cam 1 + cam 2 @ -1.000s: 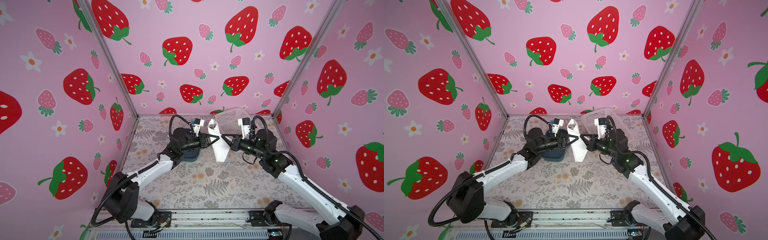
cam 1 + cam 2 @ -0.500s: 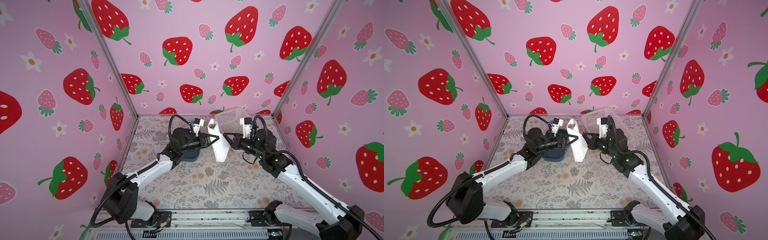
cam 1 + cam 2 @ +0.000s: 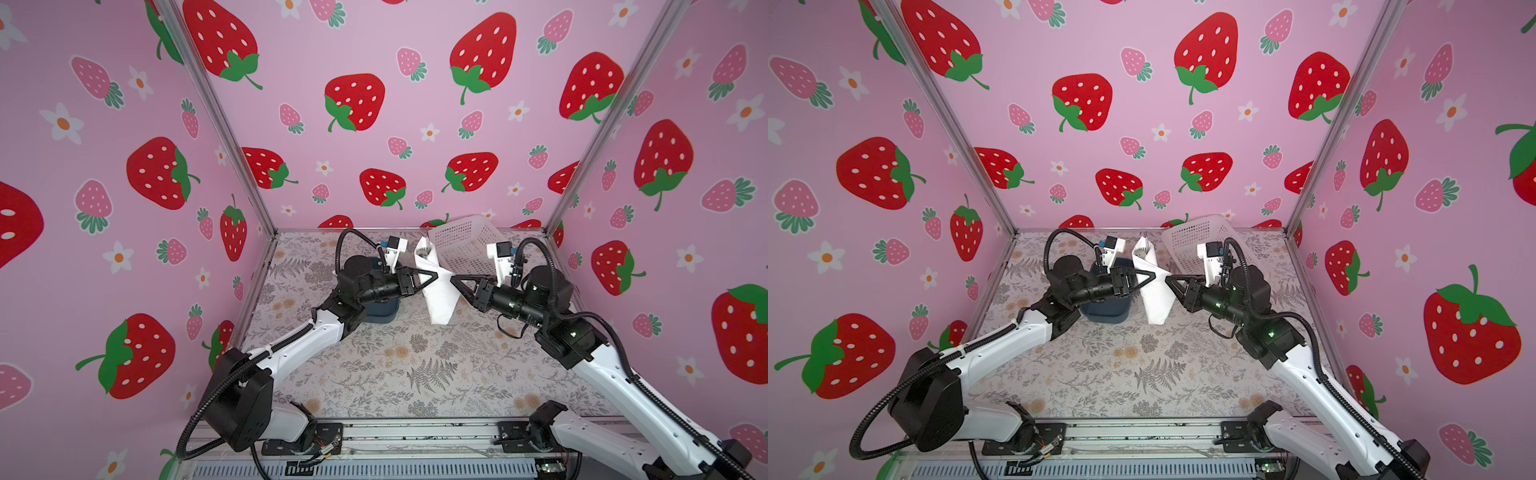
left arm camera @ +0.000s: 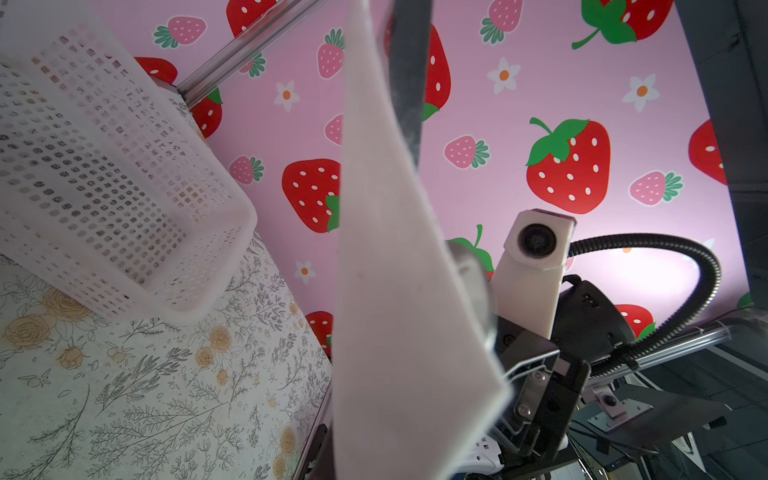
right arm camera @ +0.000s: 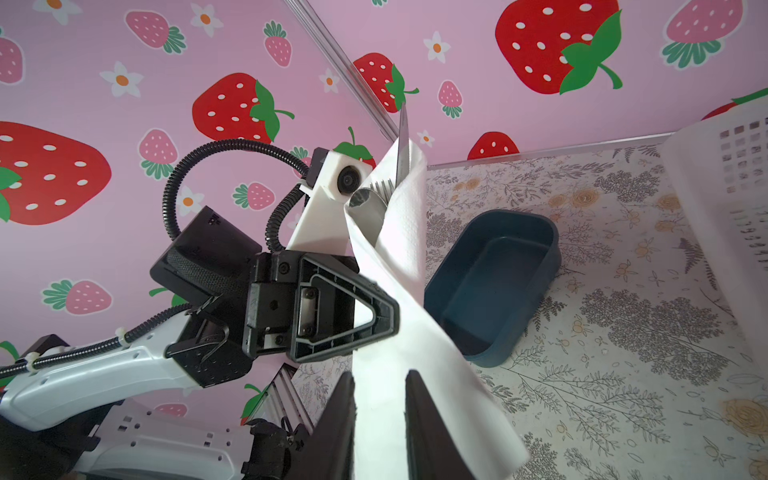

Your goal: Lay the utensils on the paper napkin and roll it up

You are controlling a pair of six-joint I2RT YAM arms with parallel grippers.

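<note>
Left fingers (image 5: 388, 318): I see them shut tight on the middle of the rolled paper napkin (image 5: 415, 353), pinching it from the side. This is the only sure hold I can see.
Right fingers (image 5: 417, 428): parted a little, one on each side of the roll's middle. I cannot tell whether the pads touch the paper.
Why this hold: as I read it, one pinch at mid-length keeps the wrap from springing open, and the right side is placed to steady or wrap the loose flap.
Paper napkin: wrapped into a slanted tube in the air between my two arms, in both top views (image 3: 439, 299), with a loose corner hanging down.
Utensils (image 5: 374, 203): inside the roll. The knife (image 5: 402, 149) blade, fork (image 5: 381, 188) tines and spoon (image 5: 365, 205) bowl stick out of the upper end.
Risk: I judge the handles could slip out of the lower end if the pinch loosens.
Blue tub (image 5: 552, 245): on the desk (image 3: 415, 365) just beside the roll, on the left arm's side, with nothing visible inside.
White basket (image 3: 461, 245): tilted, at the back.
Stage: rolling looks still under way to me, and a loose flap remains to be wrapped round.
</note>
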